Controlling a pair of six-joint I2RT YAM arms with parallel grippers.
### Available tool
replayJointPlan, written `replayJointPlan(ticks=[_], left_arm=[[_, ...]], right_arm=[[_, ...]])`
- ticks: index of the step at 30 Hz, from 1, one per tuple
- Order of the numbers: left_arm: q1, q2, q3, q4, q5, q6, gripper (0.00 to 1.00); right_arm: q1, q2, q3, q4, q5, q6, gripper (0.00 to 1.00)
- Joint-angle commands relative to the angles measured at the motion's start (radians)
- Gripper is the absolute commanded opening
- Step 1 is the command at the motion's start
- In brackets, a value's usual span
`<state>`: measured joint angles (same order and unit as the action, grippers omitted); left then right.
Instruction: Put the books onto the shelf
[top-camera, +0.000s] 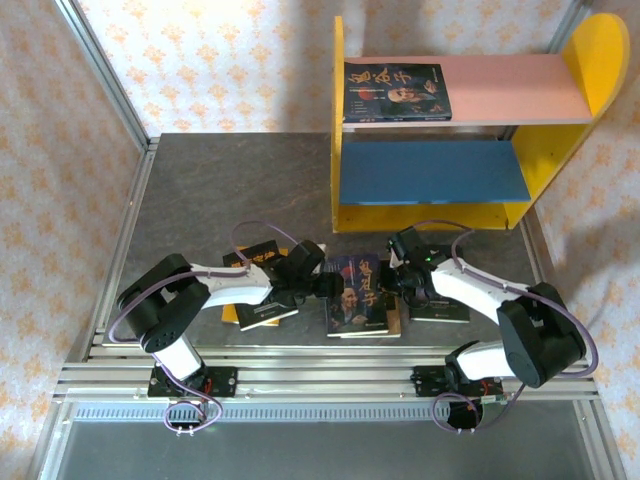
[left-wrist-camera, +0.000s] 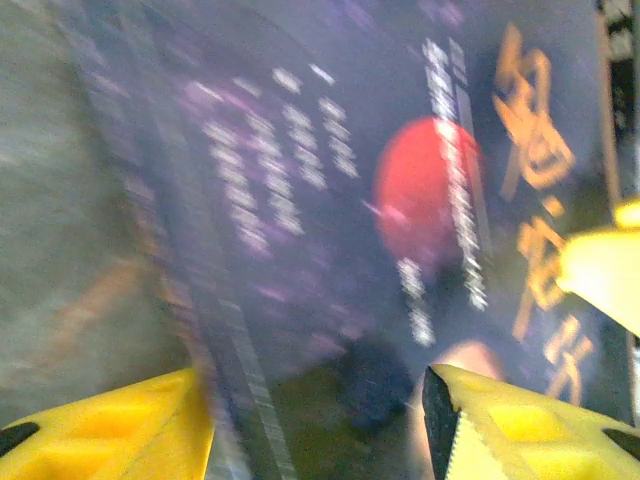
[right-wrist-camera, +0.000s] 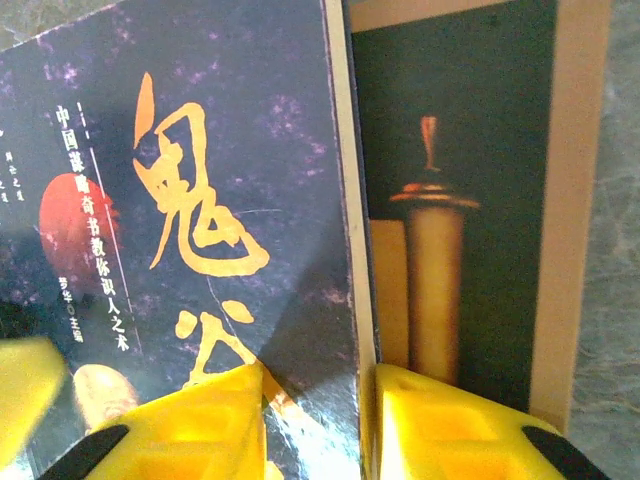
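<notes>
L gripper (top-camera: 325, 284) sits at the left edge of the dark purple book (top-camera: 360, 302), which lies flat on the table (top-camera: 200, 180) btwn both arms. Its fingers are partly open over the cover (my wrist cam is blurry here). R gripper (right-wrist-camera: 318, 372) is at that book's right edge, gap narrow w/ the page edge btwn the fingers; I can't tell if it's pinching. The brown book (right-wrist-camera: 460, 200) lies partly under the purple one. A black book (top-camera: 272, 312) rests on a yellow book (top-camera: 231, 313) under the L arm. One portrait book (top-camera: 397, 92) lies flat on the pink board (top-camera: 510, 85) of the shelf (top-camera: 338, 120).
</notes>
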<state>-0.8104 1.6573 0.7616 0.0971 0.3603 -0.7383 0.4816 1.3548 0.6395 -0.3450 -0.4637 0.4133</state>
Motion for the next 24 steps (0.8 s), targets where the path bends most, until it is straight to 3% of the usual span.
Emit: replayJointPlan(ticks=[1, 17, 24], left_arm=[[-0.020, 0.008, -0.011, 0.046, 0.045, -0.025, 0.57], [-0.028, -0.109, -0.059, 0.199, 0.075, -0.085, 0.46], [-0.033, -0.074, -0.042, 0.239, 0.089, -0.093, 0.38]], right_arm=[[0.008, 0.029, -0.001, 0.016, 0.005, 0.020, 0.27], [0.009, 0.030, -0.014, 0.047, -0.001, 0.031, 0.24], [0.009, 0.027, -0.019, 0.068, -0.018, 0.031, 0.24]])
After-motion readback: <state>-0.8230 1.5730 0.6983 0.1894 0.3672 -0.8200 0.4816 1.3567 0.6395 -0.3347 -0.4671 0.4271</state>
